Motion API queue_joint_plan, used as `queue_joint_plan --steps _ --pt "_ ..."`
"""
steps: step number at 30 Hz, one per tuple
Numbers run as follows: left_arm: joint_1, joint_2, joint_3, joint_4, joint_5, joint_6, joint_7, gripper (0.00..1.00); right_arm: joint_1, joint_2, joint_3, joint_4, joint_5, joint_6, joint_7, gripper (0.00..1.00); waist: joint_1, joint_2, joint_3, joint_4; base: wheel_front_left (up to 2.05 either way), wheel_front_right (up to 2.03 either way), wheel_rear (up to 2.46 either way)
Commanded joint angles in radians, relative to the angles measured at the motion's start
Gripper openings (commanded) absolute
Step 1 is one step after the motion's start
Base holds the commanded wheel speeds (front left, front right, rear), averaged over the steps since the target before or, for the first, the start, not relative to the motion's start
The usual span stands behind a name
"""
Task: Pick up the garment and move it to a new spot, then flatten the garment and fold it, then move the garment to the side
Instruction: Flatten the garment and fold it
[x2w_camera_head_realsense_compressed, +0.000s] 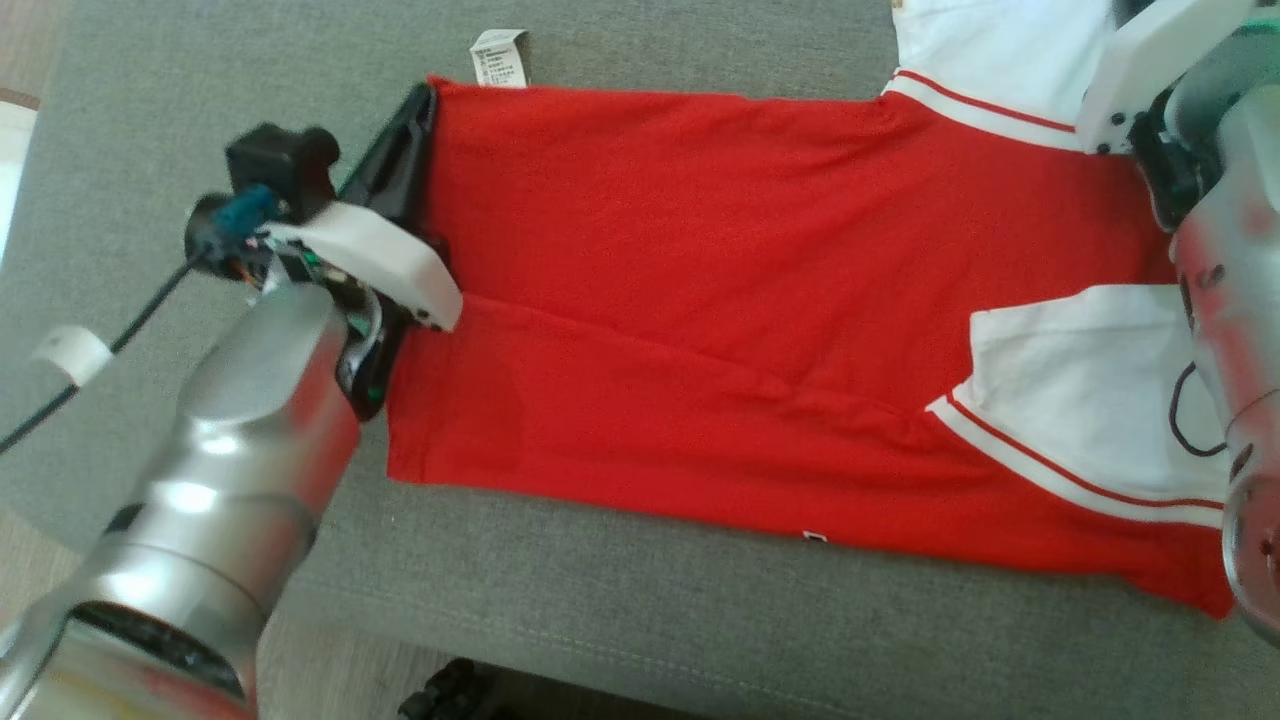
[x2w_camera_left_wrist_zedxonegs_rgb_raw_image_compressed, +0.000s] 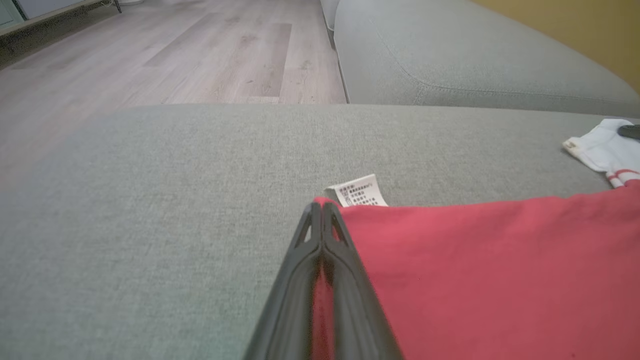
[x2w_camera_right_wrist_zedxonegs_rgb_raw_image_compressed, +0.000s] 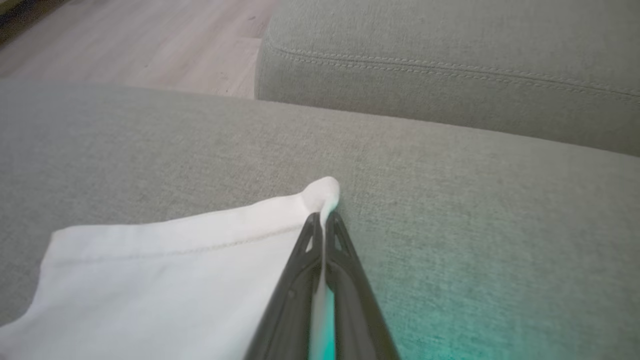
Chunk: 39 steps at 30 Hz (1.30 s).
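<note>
Garment (x2w_camera_head_realsense_compressed: 700, 300) is held up over the sofa (x2w_camera_head_realsense_compressed: 600, 600); left claw (x2w_camera_left_wrist_zedxonegs_rgb_raw_image_compressed: 322, 210) clamps its red corner, right claw (x2w_camera_right_wrist_zedxonegs_rgb_raw_image_compressed: 324, 219) clamps its white sleeve.

Setting: looks like a home living room. Grey fabric sofa cushions (x2w_camera_left_wrist_zedxonegs_rgb_raw_image_compressed: 450, 60) with stitched seams, pale wood-plank floor (x2w_camera_left_wrist_zedxonegs_rgb_raw_image_compressed: 200, 55), mustard-yellow wall (x2w_camera_left_wrist_zedxonegs_rgb_raw_image_compressed: 575, 25) behind.

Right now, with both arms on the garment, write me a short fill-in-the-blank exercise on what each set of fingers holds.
The left gripper pinches the garment's ___ fabric.
The right gripper has its fingers shut on a ___ sleeve.
The care label sticks out above the ___ cushion.
Missing words: red; white; grey.
</note>
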Motion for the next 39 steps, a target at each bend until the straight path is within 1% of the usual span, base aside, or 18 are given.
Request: queue_joint_plan --steps 1,5,9,13,17,20,24,28,30,35,39 --pt "-0.051 0.048 0.051 -0.030 0.018 0.002 -0.012 0.00 -0.030 0.022 -0.007 -0.036 -0.013 -0.001 -0.039 0.00 0.0000 0.0000 0.001 -0.004 0.00 0.00 0.00" --pt "-0.041 0.063 0.147 -0.115 0.088 0.026 -0.012 0.00 -0.034 0.031 -0.054 -0.067 -0.050 -0.001 -0.149 0.00 0.0000 0.0000 -0.008 -0.025 0.00 0.00 0.00" --pt "0.002 0.076 0.244 -0.198 0.174 0.046 -0.012 0.00 -0.039 0.057 -0.089 -0.078 -0.062 -0.001 -0.242 0.00 0.0000 0.0000 -0.031 -0.066 0.00 0.00 0.00" --pt "0.058 0.088 0.340 -0.262 0.254 0.053 -0.012 0.00 -0.039 0.095 -0.065 -0.090 -0.057 -0.001 -0.301 0.00 0.0000 0.0000 -0.057 -0.119 0.00 0.00 0.00" --pt "0.126 0.098 0.415 -0.270 0.311 0.054 -0.012 0.00 0.004 0.127 0.004 -0.130 0.009 -0.001 -0.326 0.00 0.0000 0.0000 -0.088 -0.174 0.00 0.00 0.00" --pt "0.183 0.103 0.471 -0.280 0.348 0.062 -0.012 0.00 0.095 0.138 0.080 -0.239 0.098 -0.001 -0.329 0.00 0.0000 0.0000 -0.113 -0.210 0.00 0.00 0.00" --pt "0.274 0.107 0.545 -0.304 0.389 0.076 -0.012 0.00 0.292 0.141 0.174 -0.419 0.248 -0.001 -0.329 0.00 0.0000 0.0000 -0.154 -0.253 0.00 0.00 0.00" --pt "0.366 0.108 0.607 -0.349 0.444 0.092 -0.012 0.00 0.497 0.125 0.247 -0.566 0.365 -0.001 -0.329 0.00 0.0000 0.0000 -0.190 -0.287 0.00 0.00 0.00" --pt "0.417 0.100 0.636 -0.374 0.468 0.100 -0.012 0.00 0.587 0.118 0.269 -0.624 0.414 -0.001 -0.329 0.00 0.0000 0.0000 -0.208 -0.299 0.00 0.00 0.00" --pt "0.523 0.072 0.695 -0.392 0.495 0.114 -0.012 0.00 0.719 0.108 0.296 -0.682 0.474 -0.001 -0.329 0.00 0.0000 0.0000 -0.237 -0.312 0.00 0.00 0.00" --pt "0.597 0.031 0.728 -0.394 0.523 0.113 -0.012 0.00 0.785 0.106 0.299 -0.685 0.506 -0.001 -0.329 0.00 0.0000 0.0000 -0.260 -0.308 0.00 0.00 0.00"
